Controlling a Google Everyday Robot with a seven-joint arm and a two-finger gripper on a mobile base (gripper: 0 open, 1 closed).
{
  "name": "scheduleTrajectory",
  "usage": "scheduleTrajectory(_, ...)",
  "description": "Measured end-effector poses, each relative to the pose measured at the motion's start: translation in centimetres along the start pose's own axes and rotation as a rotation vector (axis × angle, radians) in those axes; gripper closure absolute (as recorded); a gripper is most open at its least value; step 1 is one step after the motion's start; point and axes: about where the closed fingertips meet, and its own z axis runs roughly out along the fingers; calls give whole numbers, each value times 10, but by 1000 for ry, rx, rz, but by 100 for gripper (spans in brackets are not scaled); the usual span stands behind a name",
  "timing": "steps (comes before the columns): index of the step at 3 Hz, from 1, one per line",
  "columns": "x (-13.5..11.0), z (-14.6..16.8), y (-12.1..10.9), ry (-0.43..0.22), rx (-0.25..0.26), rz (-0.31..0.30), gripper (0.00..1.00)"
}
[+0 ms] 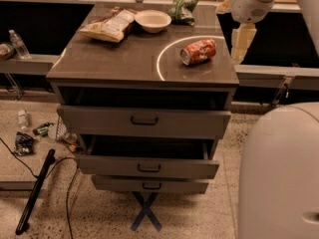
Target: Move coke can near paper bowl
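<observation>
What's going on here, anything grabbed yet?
Not yet. The robot's gripper hangs just past the right edge of the cabinet top, apart from the coke can. The coke can lies on its side on the right part of the top. The paper bowl sits at the back, between a tan snack bag and a green snack bag. The can is not yet near the bowl.
</observation>
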Motion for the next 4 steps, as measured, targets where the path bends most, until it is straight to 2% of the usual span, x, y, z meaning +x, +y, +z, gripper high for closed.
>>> scheduleTrajectory(1,-10,11,-13,-9,4,-57,0)
scheduleTrajectory(2,-20,27,-25,7,-16,-125,0)
scheduleTrajectory(4,-33,83,-43,-4,-63,-199,3)
